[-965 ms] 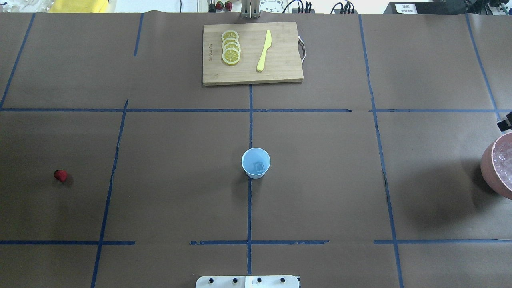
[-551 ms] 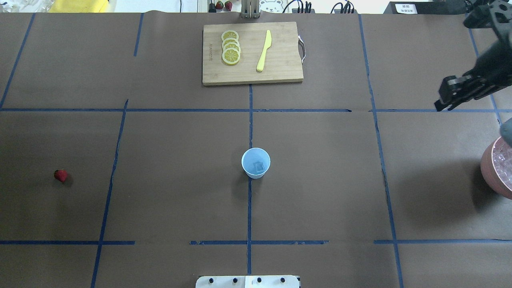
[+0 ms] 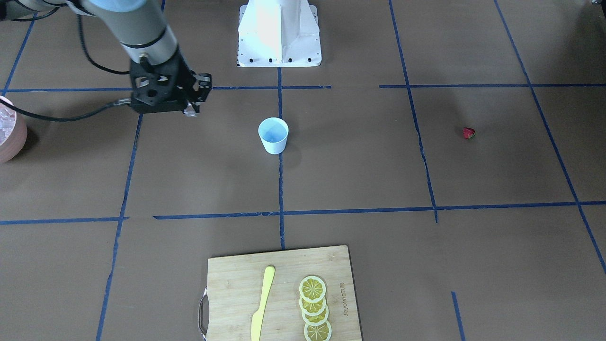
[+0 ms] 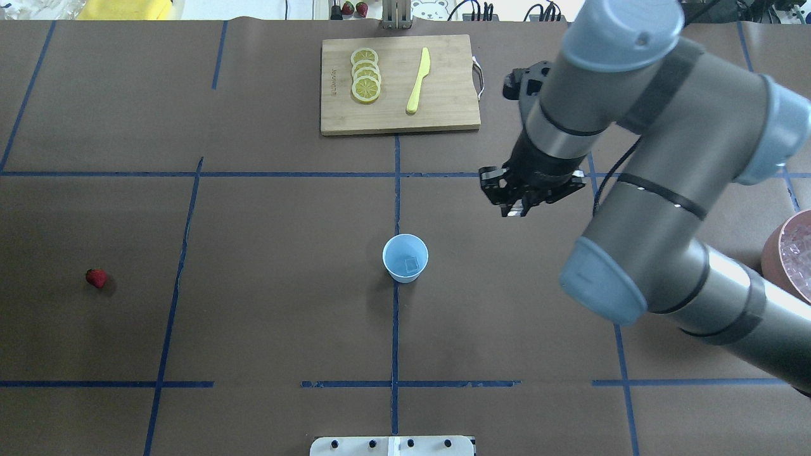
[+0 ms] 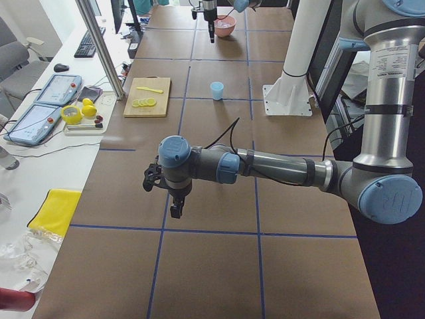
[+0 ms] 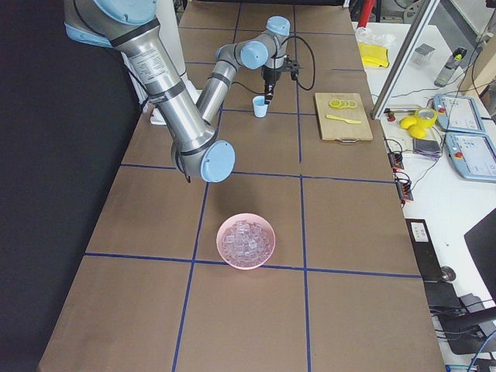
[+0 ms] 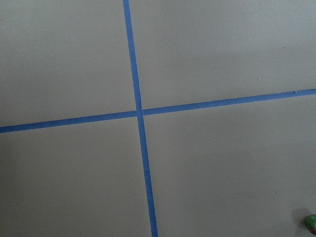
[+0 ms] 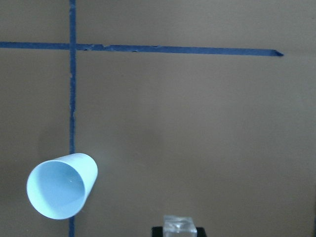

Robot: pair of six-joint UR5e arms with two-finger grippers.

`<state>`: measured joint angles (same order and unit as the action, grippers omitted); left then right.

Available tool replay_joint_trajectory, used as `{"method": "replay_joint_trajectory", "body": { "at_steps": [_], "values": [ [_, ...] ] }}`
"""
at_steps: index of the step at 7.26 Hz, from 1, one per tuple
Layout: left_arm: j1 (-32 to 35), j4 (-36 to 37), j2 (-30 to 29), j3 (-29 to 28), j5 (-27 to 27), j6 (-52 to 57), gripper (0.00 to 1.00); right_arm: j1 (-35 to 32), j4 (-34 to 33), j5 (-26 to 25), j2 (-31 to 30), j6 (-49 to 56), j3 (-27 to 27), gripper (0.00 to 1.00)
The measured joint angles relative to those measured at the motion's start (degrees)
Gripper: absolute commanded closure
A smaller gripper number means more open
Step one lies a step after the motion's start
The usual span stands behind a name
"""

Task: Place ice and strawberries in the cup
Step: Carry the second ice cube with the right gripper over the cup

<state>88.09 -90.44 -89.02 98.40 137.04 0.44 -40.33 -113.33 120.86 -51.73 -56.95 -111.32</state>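
Observation:
The white cup (image 4: 405,258) with its pale blue inside stands upright at the table's middle, and one ice cube (image 4: 412,263) lies in it. My right gripper (image 4: 516,207) hangs to the cup's right and a little beyond it, shut on a clear ice cube (image 8: 179,224). In the right wrist view the cup (image 8: 61,189) shows at the lower left. The strawberry (image 4: 96,278) lies alone at the far left. My left gripper (image 5: 176,209) shows only in the exterior left view, low over the table, and I cannot tell its state. A red and green edge of the strawberry (image 7: 310,222) shows in the left wrist view's corner.
A pink bowl (image 4: 770,253) full of ice cubes sits at the right edge, under my right arm. A wooden cutting board (image 4: 443,120) at the back middle carries lemon slices (image 4: 365,76) and a yellow knife (image 4: 419,80). Blue tape lines cross the brown table cover.
My right arm has swung in from the right edge by the bowl, across the back right, to a spot just right of the cup. Cup and strawberry have not moved.

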Motion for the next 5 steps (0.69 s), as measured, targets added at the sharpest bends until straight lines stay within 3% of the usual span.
{"method": "replay_joint_trajectory", "body": {
  "at_steps": [5],
  "values": [
    [-0.20, 0.00, 0.07, -0.26, -0.08, 0.00, 0.00, 9.34, 7.01, -6.54, 12.43, -9.52, 16.96, 0.99]
  ]
}}
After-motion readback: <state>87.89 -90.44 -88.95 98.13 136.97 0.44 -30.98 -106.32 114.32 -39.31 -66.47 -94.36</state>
